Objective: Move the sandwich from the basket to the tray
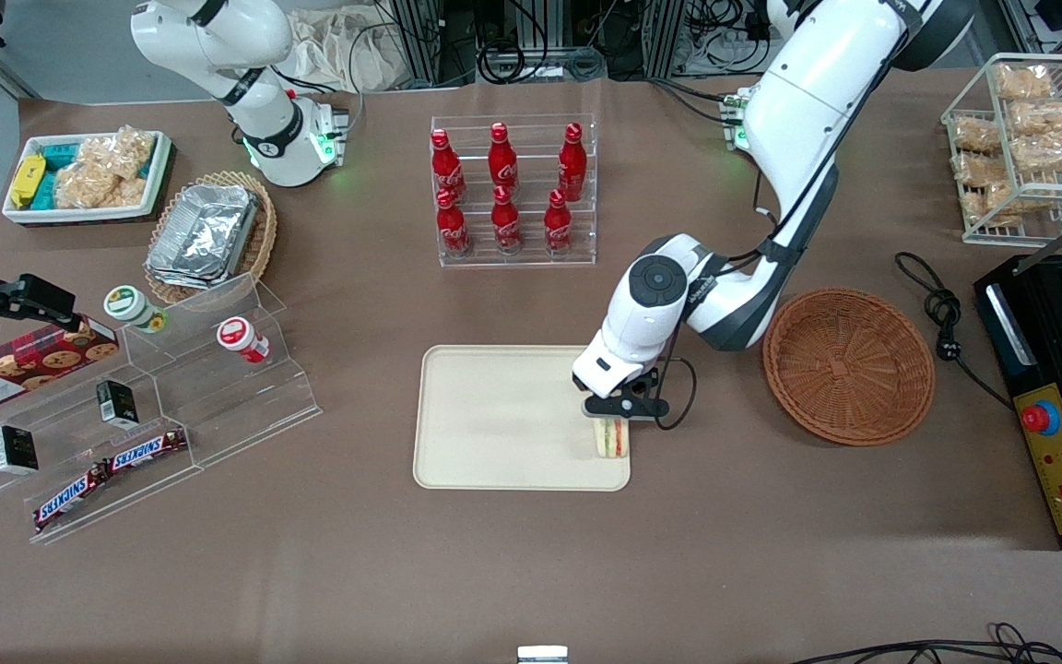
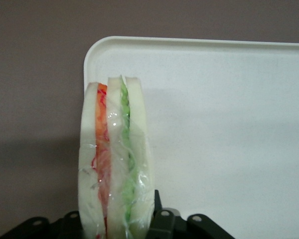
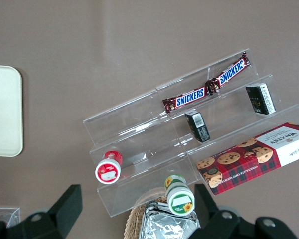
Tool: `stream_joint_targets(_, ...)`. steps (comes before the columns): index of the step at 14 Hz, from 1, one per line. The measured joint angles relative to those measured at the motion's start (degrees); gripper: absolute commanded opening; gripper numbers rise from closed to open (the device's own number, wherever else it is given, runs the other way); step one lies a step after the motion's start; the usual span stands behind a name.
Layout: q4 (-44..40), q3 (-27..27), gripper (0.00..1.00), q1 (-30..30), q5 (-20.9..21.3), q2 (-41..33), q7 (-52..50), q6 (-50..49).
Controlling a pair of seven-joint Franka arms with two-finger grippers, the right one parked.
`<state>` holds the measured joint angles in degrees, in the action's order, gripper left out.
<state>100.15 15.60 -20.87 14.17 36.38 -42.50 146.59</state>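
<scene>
The sandwich, a wrapped wedge with pale bread and orange, red and green layers, stands on edge at the corner of the cream tray that is nearest the front camera and toward the working arm's end. My left gripper is right above it and shut on it. In the left wrist view the sandwich sits between the black fingers, over the tray's rounded corner. I cannot tell if it touches the tray. The reddish-brown wicker basket lies beside the tray toward the working arm's end, with nothing in it.
An acrylic rack of red cola bottles stands farther from the camera than the tray. A black cable and plug and a black appliance lie past the basket. Acrylic display steps with snacks stand toward the parked arm's end.
</scene>
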Motion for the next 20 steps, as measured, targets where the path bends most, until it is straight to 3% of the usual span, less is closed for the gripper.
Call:
stream_joint_targets(4, -1.41, -0.01, 0.99, 0.19, -0.07, -0.43, -1.04, 0.62)
stream_joint_targets(7, -2.51, -0.62, 0.99, 0.53, -0.04, -4.45, -7.23, -0.51)
stream_joint_targets(14, -4.93, -7.52, 0.99, 0.84, -0.81, -18.04, -7.09, -21.10)
stream_joint_targets(20, -8.85, -18.45, 0.99, 1.04, -13.54, -24.68, 15.40, -38.78)
